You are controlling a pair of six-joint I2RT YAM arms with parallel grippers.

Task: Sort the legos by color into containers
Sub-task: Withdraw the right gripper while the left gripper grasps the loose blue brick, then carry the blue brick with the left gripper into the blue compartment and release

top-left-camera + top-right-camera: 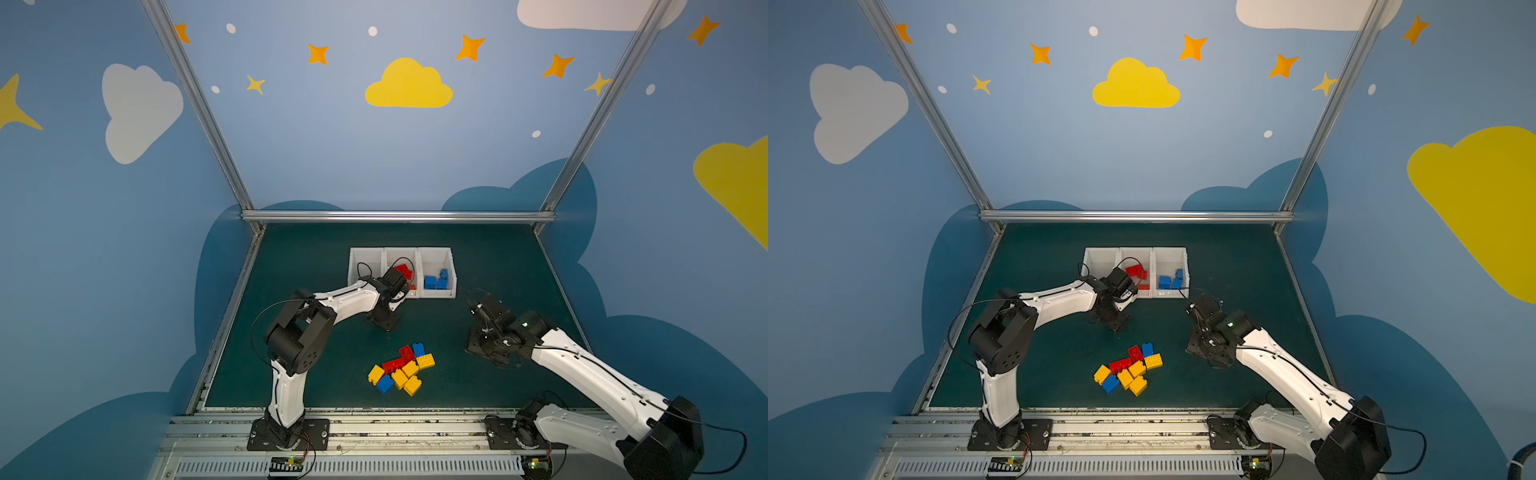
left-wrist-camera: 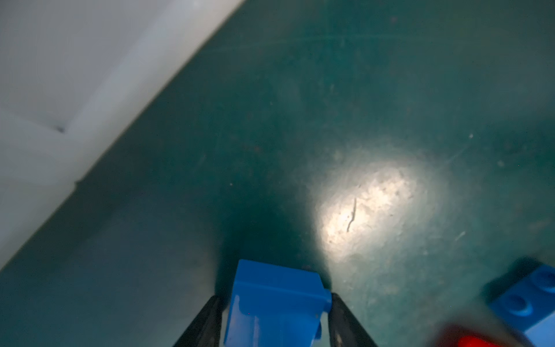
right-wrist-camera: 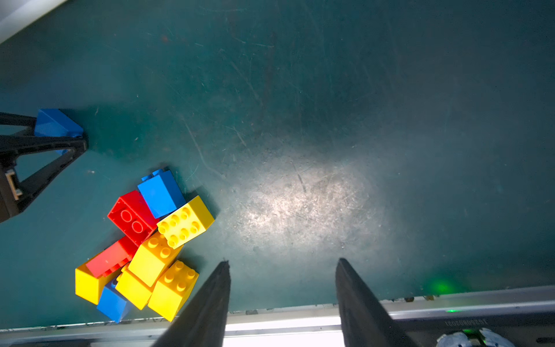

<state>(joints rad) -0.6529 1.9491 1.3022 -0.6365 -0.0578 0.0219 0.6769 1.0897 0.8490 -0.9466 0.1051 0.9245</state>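
Closest thing to the lens is the blue brick (image 2: pixel 274 303) in the left wrist view, sitting right between the two dark fingers (image 2: pixel 204 321) with one on each side, so the left gripper (image 1: pixel 384 322) looks clamped on it. It's down at the green mat (image 1: pixel 311 257), just in front of the bins. From the right wrist view you can see the same brick (image 3: pixel 55 124) pinched between those fingers.

Going left to right along the back, around 12 o'clock on the mat: three white bins in a row. The left bin (image 1: pixel 357 259) looks empty. The middle bin (image 1: pixel 401 253) has red bricks (image 1: pixel 404 271), the right bin (image 1: pixel 438 255) has blue bricks (image 1: pixel 436 280).

Near 6 o'clock there's the loose pile (image 1: pixel 402 369), a jumble of yellow, red and blue pieces touching each other.

Over at 3 o'clock the right gripper (image 3: pixel 282 267) hangs above bare mat, just beside the pile, fingers spread apart with nothing between them.
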